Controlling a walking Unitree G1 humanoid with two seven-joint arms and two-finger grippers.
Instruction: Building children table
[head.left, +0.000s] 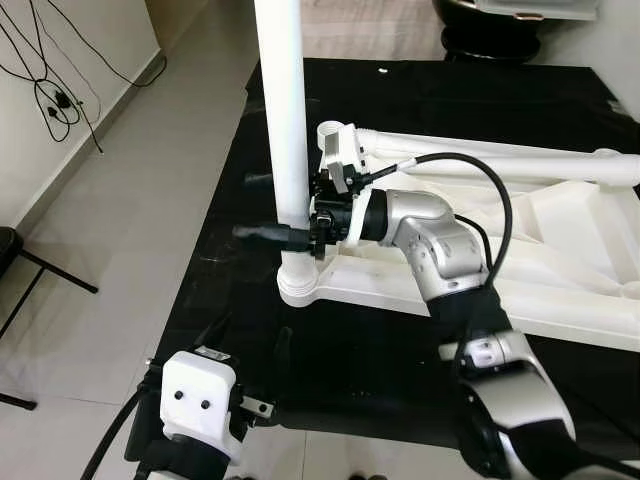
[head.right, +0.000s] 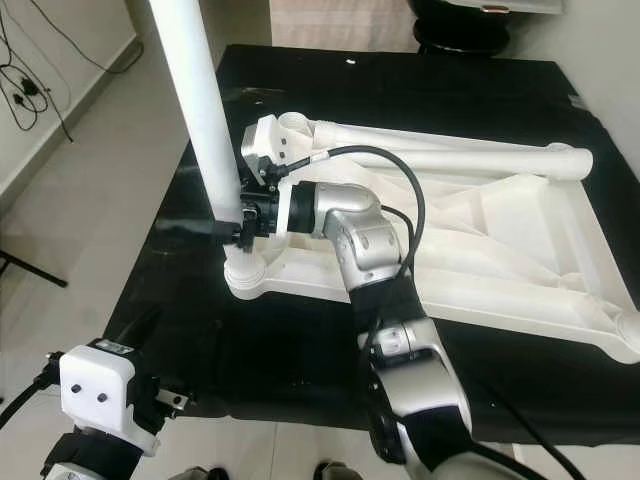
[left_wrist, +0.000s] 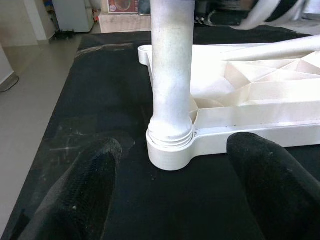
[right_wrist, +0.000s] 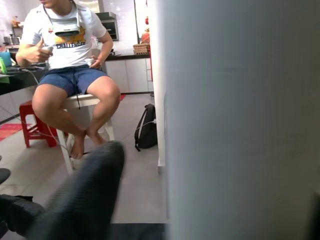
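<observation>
Closest to my head camera, at about seven o'clock, the left gripper (head.left: 255, 408) hangs low over the near edge of the black mat (head.left: 250, 330); its wrist view shows the two black fingers (left_wrist: 80, 195) spread wide with nothing between them, aimed at the corner socket (left_wrist: 170, 150). Beyond it, near centre, the right gripper (head.left: 285, 237) reaches across toward nine o'clock and has its jaws open around the white table leg (head.left: 283, 110) well above the socket. That leg stands upright in the socket at the near-left corner of the upturned white tabletop (head.left: 590, 260), which lies flat on the mat on a table, out toward three o'clock. I count one leg standing, one more white leg (head.left: 520, 165) lying across the tabletop at about one o'clock, and one tabletop. A seated person (right_wrist: 70, 65) shows in the right wrist view. I judge the leg to be hollow moulded plastic: light, stiff, smooth enough to slip while twisting, so a grip partway up the leg looks the right place.
</observation>
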